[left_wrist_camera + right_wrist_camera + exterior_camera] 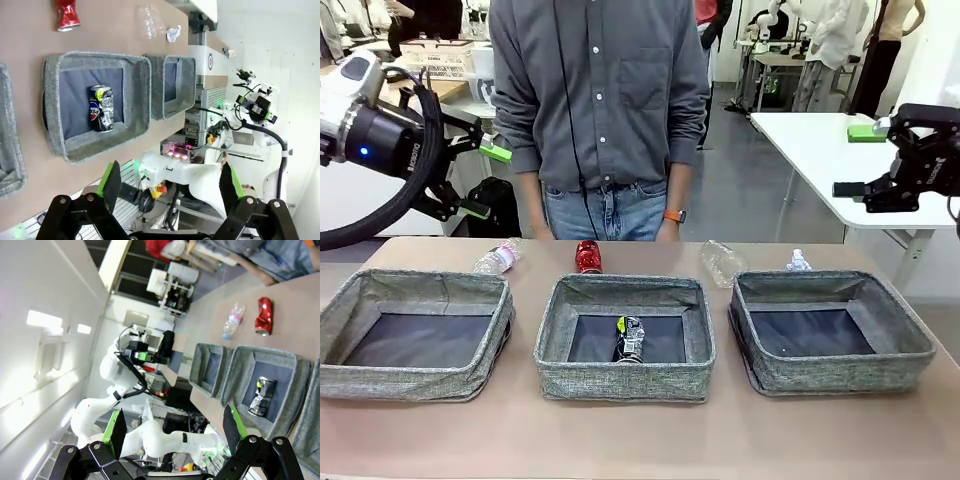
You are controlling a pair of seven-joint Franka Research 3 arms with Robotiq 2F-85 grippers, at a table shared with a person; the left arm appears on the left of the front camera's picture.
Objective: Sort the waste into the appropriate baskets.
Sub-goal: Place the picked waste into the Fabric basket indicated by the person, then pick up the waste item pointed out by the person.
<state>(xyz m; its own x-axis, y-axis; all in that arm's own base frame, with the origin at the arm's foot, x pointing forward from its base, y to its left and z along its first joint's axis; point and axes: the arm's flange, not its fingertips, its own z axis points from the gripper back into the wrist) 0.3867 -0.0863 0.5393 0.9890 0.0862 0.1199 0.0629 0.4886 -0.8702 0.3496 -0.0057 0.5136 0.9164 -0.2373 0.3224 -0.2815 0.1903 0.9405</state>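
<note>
Three grey fabric baskets stand in a row: left (pixel 380 380), middle (pixel 620 385), right (pixel 840 372). A dark can (pixel 629 338) lies in the middle basket (pixel 135 95) (pixel 235 375). Behind the baskets on the table lie a pink-labelled bottle (pixel 498 258), a red can (pixel 588 256), a clear bottle (pixel 722 263) and a white paper wad (pixel 799 262). My left gripper (pixel 485 180) hangs open, high above the table's left. My right gripper (pixel 855 160) is open too, high at the right. Both are empty and far from the waste.
A person (pixel 600 100) stands at the far edge behind the red can, an orange watch (pixel 672 215) on one wrist. A white table (pixel 820 150) stands at the back right. A bare strip of table (pixel 640 440) runs in front of the baskets.
</note>
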